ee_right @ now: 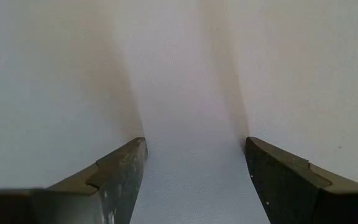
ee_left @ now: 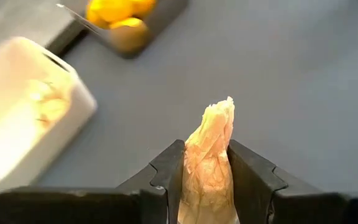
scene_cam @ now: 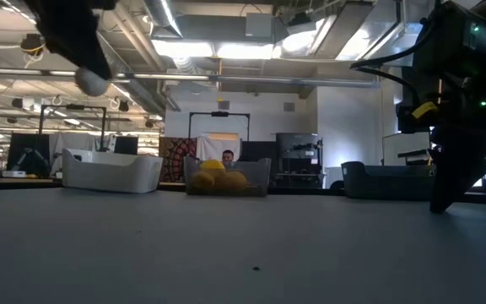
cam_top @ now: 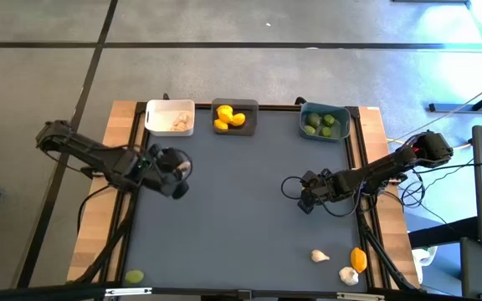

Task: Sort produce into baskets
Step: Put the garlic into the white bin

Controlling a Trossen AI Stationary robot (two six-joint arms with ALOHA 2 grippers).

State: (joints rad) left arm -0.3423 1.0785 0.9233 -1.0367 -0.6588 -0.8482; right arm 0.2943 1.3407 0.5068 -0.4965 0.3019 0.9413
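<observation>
My left gripper [cam_top: 176,171] hangs above the mat's left part, shut on a whitish garlic bulb [ee_left: 209,163]; the low view shows the bulb [scene_cam: 92,82] high above the table. At the far edge stand the white basket [cam_top: 169,118] with garlic, the dark grey basket [cam_top: 235,117] with yellow fruits and the teal basket [cam_top: 324,122] with green fruits. My right gripper [cam_top: 306,199] stands open over bare mat at the right. Two garlic bulbs [cam_top: 320,256] [cam_top: 348,275], an orange fruit [cam_top: 358,259] and a green fruit [cam_top: 134,276] lie near the front edge. My left gripper pinches the garlic bulb by its two sides [ee_left: 194,168] between its two fingers. The bulb's pointed papery tip [ee_left: 223,112] sticks out past the fingertips. The bulb is lifted clear of the table.
Wooden strips [cam_top: 99,209] border the dark mat [cam_top: 241,209] on both sides. Cables [cam_top: 408,188] trail off the table's right side. The mat's middle holds nothing between the two arms.
</observation>
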